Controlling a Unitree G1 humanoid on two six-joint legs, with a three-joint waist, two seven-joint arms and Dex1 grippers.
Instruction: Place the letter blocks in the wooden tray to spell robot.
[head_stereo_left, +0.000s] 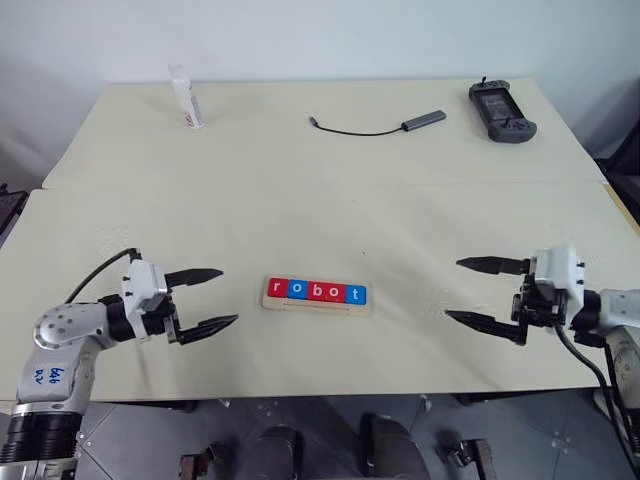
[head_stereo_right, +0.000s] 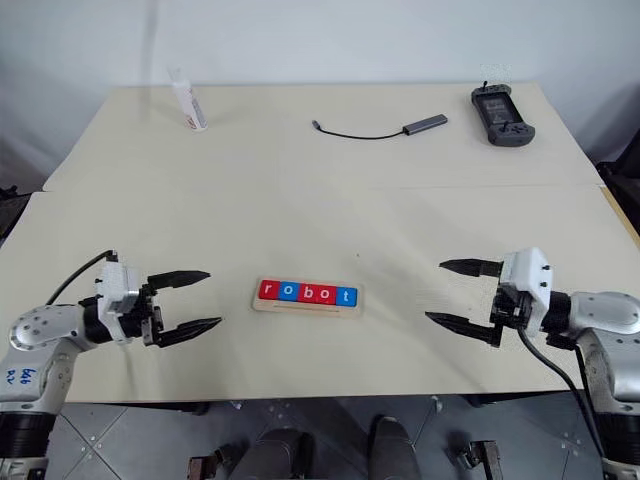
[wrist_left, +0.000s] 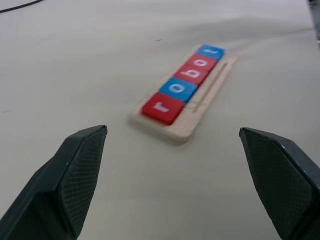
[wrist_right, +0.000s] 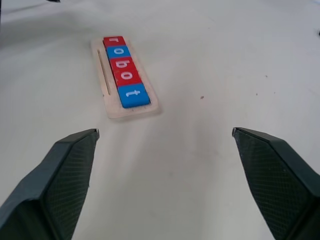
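Five letter blocks (head_stereo_left: 316, 292), red and blue, reading "robot", in a wooden tray (head_stereo_left: 316, 305) near the tabletop (head_stereo_left: 320, 200) front edge; left tool (head_stereo_left: 204, 298) and right tool (head_stereo_left: 478, 291) flanking, well apart, both spread wide, empty; far edge: white tube (head_stereo_left: 186, 97), cable adapter (head_stereo_left: 380, 126), dark handheld device (head_stereo_left: 501, 111), possibly a controller.

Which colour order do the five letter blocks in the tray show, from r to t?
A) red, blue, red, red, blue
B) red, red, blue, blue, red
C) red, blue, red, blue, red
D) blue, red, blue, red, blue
A: in the wooden tray the letter blocks read r red, o blue, b red, o red, t blue.
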